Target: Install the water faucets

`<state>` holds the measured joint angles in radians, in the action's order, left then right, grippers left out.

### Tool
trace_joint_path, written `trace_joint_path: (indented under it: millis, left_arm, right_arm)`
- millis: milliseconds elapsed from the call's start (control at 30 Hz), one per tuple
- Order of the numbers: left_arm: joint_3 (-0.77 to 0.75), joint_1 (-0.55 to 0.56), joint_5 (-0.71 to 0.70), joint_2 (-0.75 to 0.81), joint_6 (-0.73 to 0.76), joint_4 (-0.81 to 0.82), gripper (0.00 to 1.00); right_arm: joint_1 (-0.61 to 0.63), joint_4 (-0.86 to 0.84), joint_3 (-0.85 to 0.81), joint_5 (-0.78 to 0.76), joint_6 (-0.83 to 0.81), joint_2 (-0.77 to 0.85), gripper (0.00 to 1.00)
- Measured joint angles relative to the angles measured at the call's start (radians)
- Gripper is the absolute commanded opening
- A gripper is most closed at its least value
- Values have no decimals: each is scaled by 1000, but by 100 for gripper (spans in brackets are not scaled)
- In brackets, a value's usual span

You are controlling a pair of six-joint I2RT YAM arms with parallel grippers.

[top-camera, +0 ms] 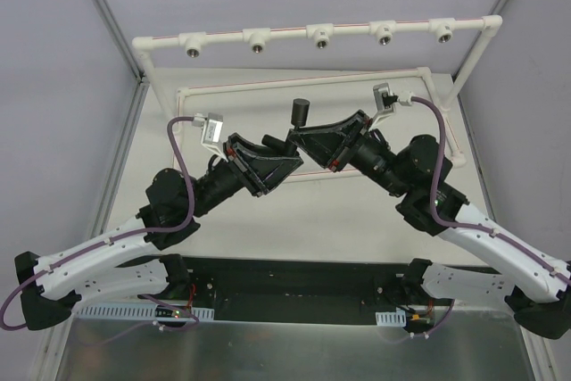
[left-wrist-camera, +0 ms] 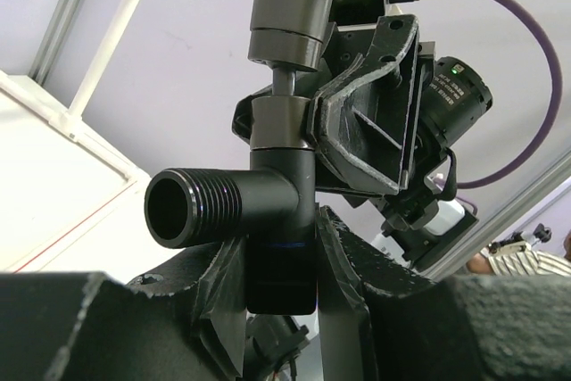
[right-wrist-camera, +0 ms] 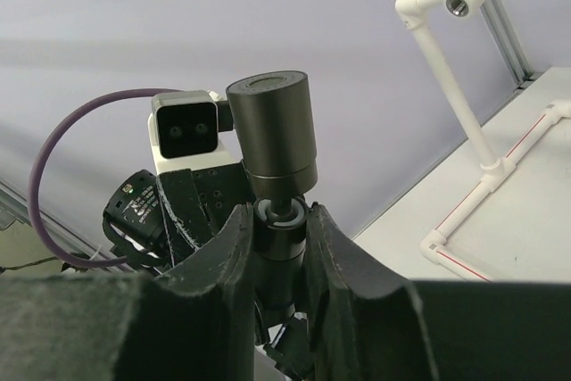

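A black T-shaped water faucet (left-wrist-camera: 278, 211) is held upright in mid-air between both grippers; in the top view the faucet (top-camera: 300, 113) is at the centre. Its threaded side stem (left-wrist-camera: 192, 207) points left in the left wrist view. A dark stubby cylinder (right-wrist-camera: 272, 131) sits on top of it on a thin stem. My left gripper (left-wrist-camera: 281, 260) is shut on the faucet's lower body. My right gripper (right-wrist-camera: 282, 234) is shut on the collar just below the cylinder. The two grippers meet tip to tip, the left gripper (top-camera: 284, 153) and the right gripper (top-camera: 303, 137).
A white pipe rack (top-camera: 312, 29) runs across the back with several metal-threaded mouths facing forward, such as one (top-camera: 321, 40) behind the faucet. A white pipe frame (top-camera: 308, 175) with red lines lies on the table under the grippers. Metal enclosure posts (top-camera: 107, 15) stand at the sides.
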<state>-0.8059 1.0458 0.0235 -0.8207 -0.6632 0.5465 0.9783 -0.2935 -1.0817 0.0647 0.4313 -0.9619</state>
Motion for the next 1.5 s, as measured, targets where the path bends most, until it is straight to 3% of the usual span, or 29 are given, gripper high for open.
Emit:
trace_joint_path:
  millis: [300,800,1200,1233,1300,1367,1500]
  left_arm:
    - [1,0,-16,0,130,-35,0]
    - [-180,0,-139,-136,566,-285,0]
    - [-239,-13,-222,-202,937,-320,0]
    - [-241,-13,-232,-206,965,-320,0]
    - [-249,-13,-251,-214,1004,-320,0]
    - [-250,-13,-267,-217,1020,-319,0]
    - [-217,-10,-256,-191,977,-291,0]
  right_arm:
    - [5,43,-1,-42,-7,2,0]
    - [5,97,-16,-251,-24,-29,0]
    - [6,191,-132,-386,21,-119,1]
    - [6,198,-142,-393,28,-128,4]
    - [5,202,-155,-402,39,-140,26]
    - [5,199,-156,-400,44,-145,40]
    - [5,92,-109,-367,55,-131,58]
